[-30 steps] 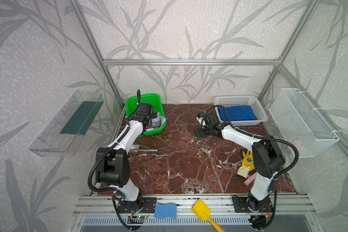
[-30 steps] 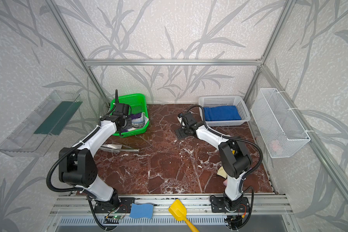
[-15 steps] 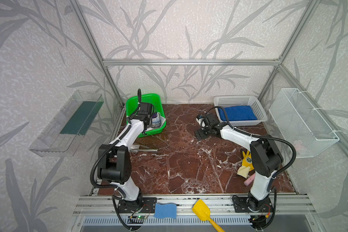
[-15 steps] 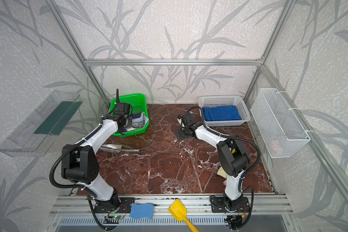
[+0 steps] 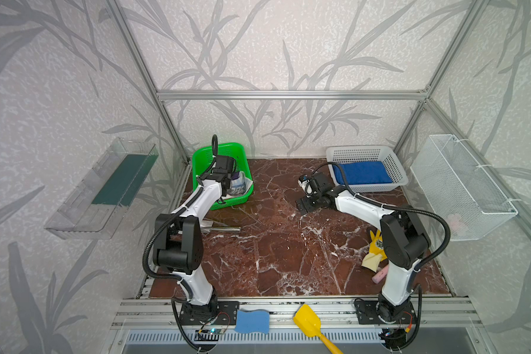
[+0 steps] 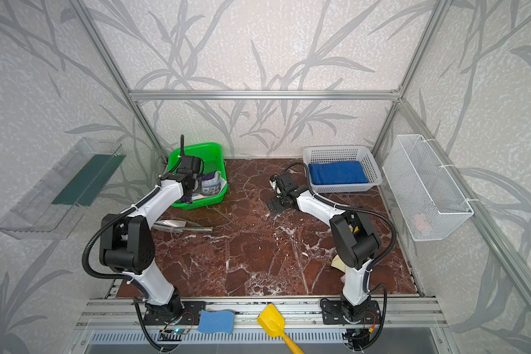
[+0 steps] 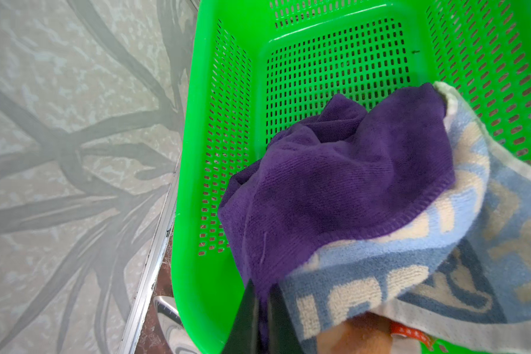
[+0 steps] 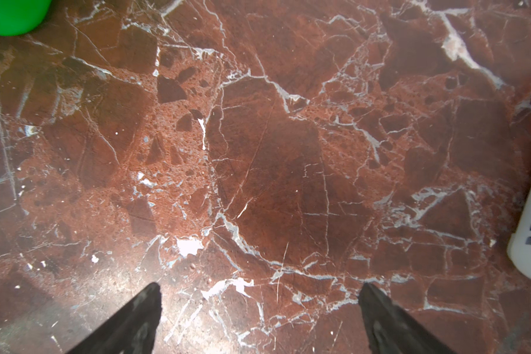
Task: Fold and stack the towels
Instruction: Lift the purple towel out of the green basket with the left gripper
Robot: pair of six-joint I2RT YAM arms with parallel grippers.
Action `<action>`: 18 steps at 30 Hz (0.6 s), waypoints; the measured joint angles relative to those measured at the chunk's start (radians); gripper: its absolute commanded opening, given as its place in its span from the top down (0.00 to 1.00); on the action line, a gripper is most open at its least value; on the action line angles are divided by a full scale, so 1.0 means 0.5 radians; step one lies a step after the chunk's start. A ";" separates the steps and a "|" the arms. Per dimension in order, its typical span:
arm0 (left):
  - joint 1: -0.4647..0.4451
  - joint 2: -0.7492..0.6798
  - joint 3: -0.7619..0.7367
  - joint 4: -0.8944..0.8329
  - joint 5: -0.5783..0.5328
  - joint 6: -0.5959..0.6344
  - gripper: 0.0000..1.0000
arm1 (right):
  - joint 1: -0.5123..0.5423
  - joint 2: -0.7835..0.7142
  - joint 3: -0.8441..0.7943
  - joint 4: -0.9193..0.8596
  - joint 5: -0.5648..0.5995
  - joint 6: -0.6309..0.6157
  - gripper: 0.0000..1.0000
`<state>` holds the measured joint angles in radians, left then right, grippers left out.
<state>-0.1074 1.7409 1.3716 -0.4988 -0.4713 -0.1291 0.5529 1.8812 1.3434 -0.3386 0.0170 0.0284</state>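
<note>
A wavy-edged blue sponge [image 5: 252, 321] and a yellow plastic scoop [image 5: 307, 320] lie on the aluminium rail [image 5: 334, 309] at the front, ahead of the desk [image 5: 273, 245], a glossy red-brown marble-patterned slab veined in white. By the right arm's base a yellow glove [image 5: 374, 249] with a cream cuff lies crumpled on it, and a shiny metal scoop [image 5: 219, 228] lies toward the left. Farther in, the right fingers [image 5: 303, 206] hang just over bare desk, spread wide and holding nothing. At the back left, the left fingers [image 7: 253, 295] are pinched together on a fold of the purple towel [image 7: 334, 184], a ribbed terry cloth with a stitched hem, bunched inside the perforated green plastic basket [image 7: 334, 61]. Beside it in the same basket sits the printed towel [image 7: 442, 275], blue looped pile with large cream block letters too folded to read and a small red label whose print is illegible. At the back right, the blue towel [image 5: 362, 173] lies folded flat in the slotted white basket [image 5: 365, 151].
</note>
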 measured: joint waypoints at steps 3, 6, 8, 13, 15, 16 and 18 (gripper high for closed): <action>0.000 0.000 0.012 0.004 -0.036 0.008 1.00 | 0.002 0.004 0.008 -0.005 0.000 0.000 0.01; 0.000 0.000 0.035 0.008 -0.053 0.014 1.00 | 0.005 0.022 0.024 -0.011 -0.001 0.000 0.01; 0.000 -0.004 0.055 0.010 -0.048 0.018 1.00 | 0.009 0.034 0.034 -0.012 -0.001 0.000 0.01; -0.002 -0.108 0.069 0.034 0.056 0.031 1.00 | 0.016 0.045 0.037 -0.014 -0.002 0.001 0.01; -0.005 -0.220 0.069 0.066 0.157 0.030 1.00 | 0.018 0.045 0.037 -0.014 -0.003 0.001 0.01; -0.007 -0.282 0.069 0.086 0.210 0.030 1.00 | 0.018 0.045 0.037 -0.014 -0.003 0.001 0.01; -0.011 -0.401 0.069 0.131 0.333 0.032 1.00 | 0.021 0.046 0.037 -0.015 -0.004 0.001 0.01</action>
<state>-0.1127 1.5406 1.4059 -0.4332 -0.3046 -0.1131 0.5632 1.9041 1.3617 -0.3462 0.0151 0.0288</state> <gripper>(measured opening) 0.048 0.991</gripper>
